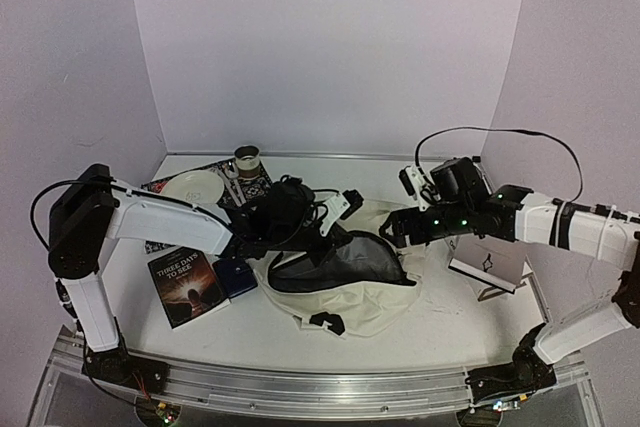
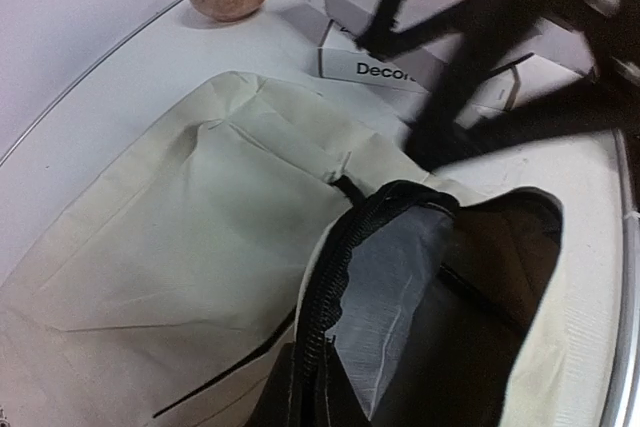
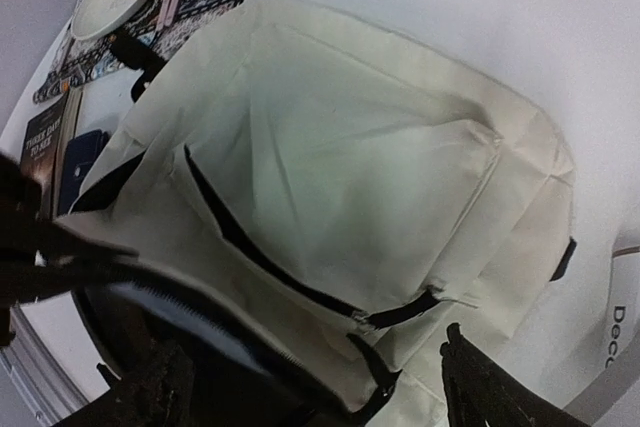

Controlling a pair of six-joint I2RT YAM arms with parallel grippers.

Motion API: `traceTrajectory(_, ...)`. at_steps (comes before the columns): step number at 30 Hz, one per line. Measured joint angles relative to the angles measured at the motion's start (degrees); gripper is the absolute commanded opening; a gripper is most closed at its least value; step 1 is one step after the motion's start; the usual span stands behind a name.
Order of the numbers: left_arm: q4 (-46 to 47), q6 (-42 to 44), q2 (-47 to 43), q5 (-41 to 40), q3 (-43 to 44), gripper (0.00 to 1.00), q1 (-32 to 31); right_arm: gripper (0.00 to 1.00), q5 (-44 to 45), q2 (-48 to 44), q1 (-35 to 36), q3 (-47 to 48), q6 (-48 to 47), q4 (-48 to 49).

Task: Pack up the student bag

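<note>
The student bag (image 1: pixel 350 297) lies unzipped mid-counter (image 1: pixel 450 319), nothing visibly packed; book (image 1: pixel 187 287) and blue box (image 1: pixel 237 275) wait outside. Right gripper (image 1: pixel 397 231) jaws gape at its rim; left gripper (image 1: pixel 343 204) jaws are together on it.

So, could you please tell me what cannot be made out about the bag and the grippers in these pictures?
- Left gripper: top view, lost among dark shapes; left wrist view, fingertips together on the bag's rim. Open or shut unclear from the top view.
- Student bag interior: shadowed in every view; contents unknown.
- Box lettering: left wrist view, cut off by the right gripper's dark blur.
</note>
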Motion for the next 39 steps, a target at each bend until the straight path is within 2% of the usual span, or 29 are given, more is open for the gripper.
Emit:
traceTrajectory(5, -4.21, 1.69, 2.21, 0.18, 5.55, 0.00, 3.78, 0.98, 2.06, 0.00, 5.19, -1.14, 0.33, -0.36)
traceTrajectory(9, -7.30, 1.65, 3.64, 0.42, 10.04, 0.00, 5.98, 0.98, 5.14, 0.15, 7.87, -2.45, 1.60, -0.90)
traceTrajectory(19, -18.05, -0.13, 4.25, -1.38, 22.53, 0.00, 6.57, 0.98, 17.04, 6.28, 8.39, -5.33, 8.15, -7.85)
traceTrajectory(25, -23.76, -1.60, -1.98, 0.78, 23.35, 0.00, 6.30, 0.98, 21.24, 7.65, 3.59, -4.55, 8.73, -11.27)
traceTrajectory(31, -25.20, -6.41, -8.89, 7.31, 23.32, 0.00, 6.00, 0.98, 21.56, 8.66, -2.13, 0.67, 4.62, -11.26)
traceTrajectory(35, -25.14, -10.09, -9.33, 11.85, 23.32, 0.00, 6.14, 0.98, 20.44, 9.70, -2.29, 3.47, 1.23, -10.59)
traceTrajectory(39, -24.94, -11.41, -6.90, 11.96, 23.32, 0.00, 6.28, 0.98, 16.59, 9.88, -2.29, 3.69, -0.35, -10.35)
